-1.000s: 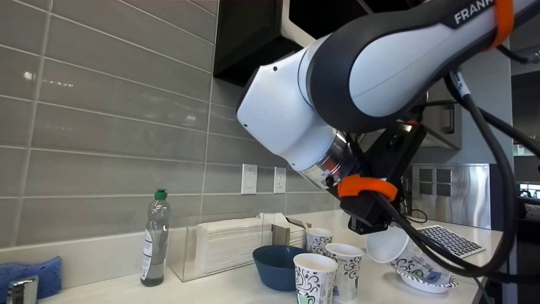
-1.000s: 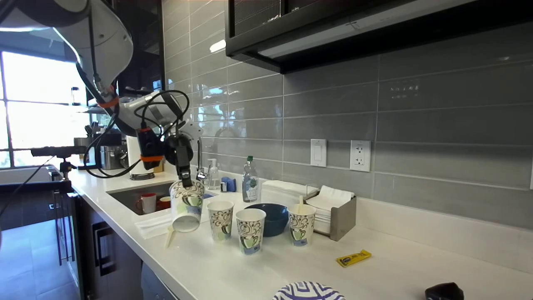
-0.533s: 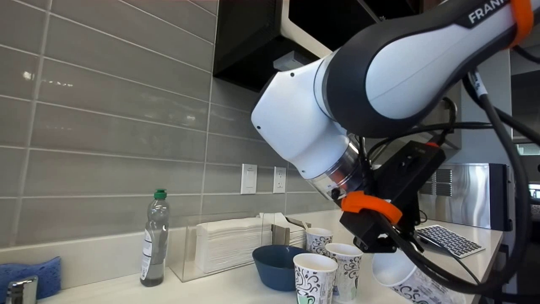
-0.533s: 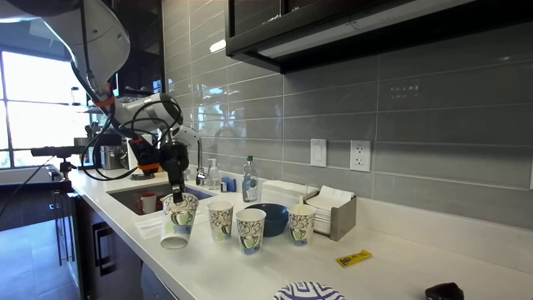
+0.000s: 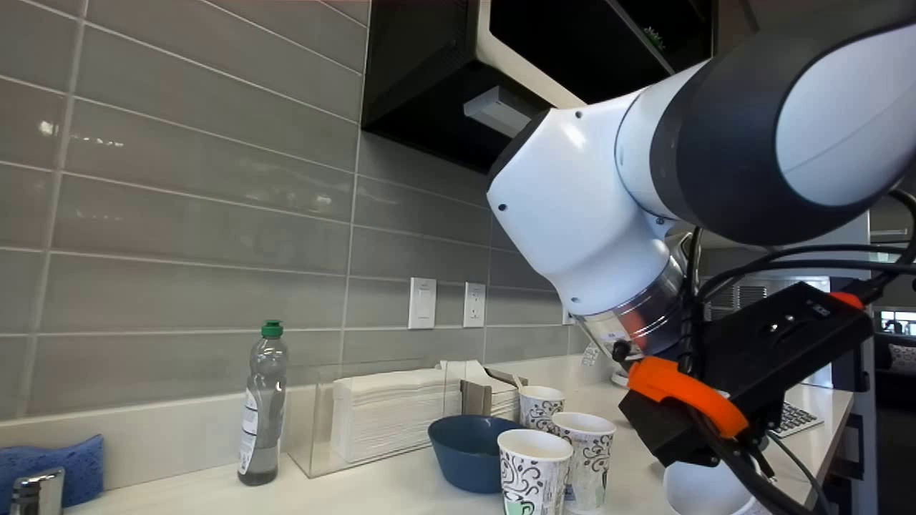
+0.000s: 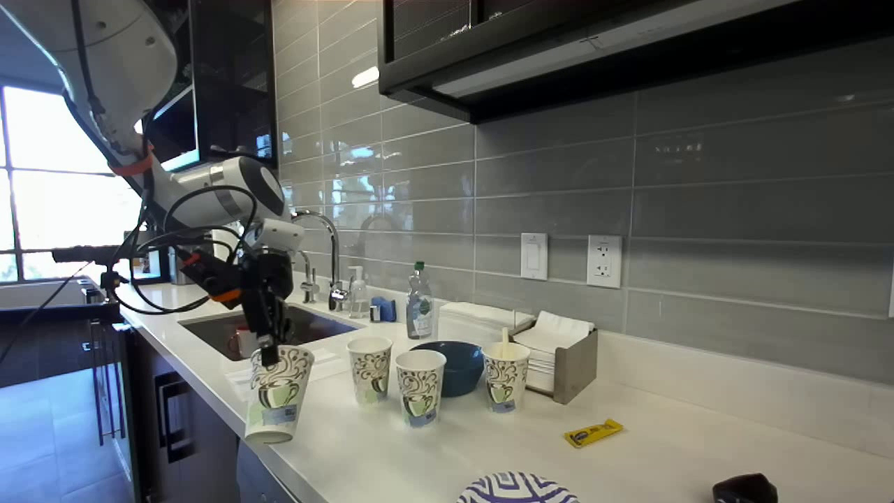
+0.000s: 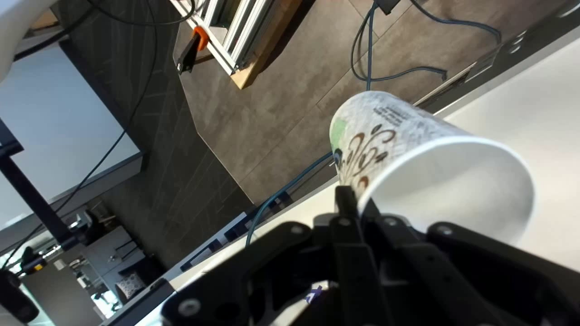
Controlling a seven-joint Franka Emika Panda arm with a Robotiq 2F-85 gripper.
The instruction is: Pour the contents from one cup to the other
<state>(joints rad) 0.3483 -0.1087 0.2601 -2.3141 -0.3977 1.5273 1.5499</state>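
Note:
My gripper is shut on the rim of a white paper cup with a brown swirl print. In the wrist view the cup is tilted and its inside looks white and bare. In an exterior view it hangs tilted from my gripper in front of the counter's front edge. Two similar cups stand upright side by side. A third cup with a stick in it stands beside the napkin holder. These also show in an exterior view. No short, wide, blue-speckled cup is in view.
A dark blue bowl stands behind the upright cups. A soap bottle, napkin holder and wall are at the back. A sink is to the left. A patterned plate and yellow packet lie on the counter.
My gripper has carried the held cup away from the standing cups, toward the counter's front edge, and lower. The held cup has turned more upright. The standing cups have not moved.

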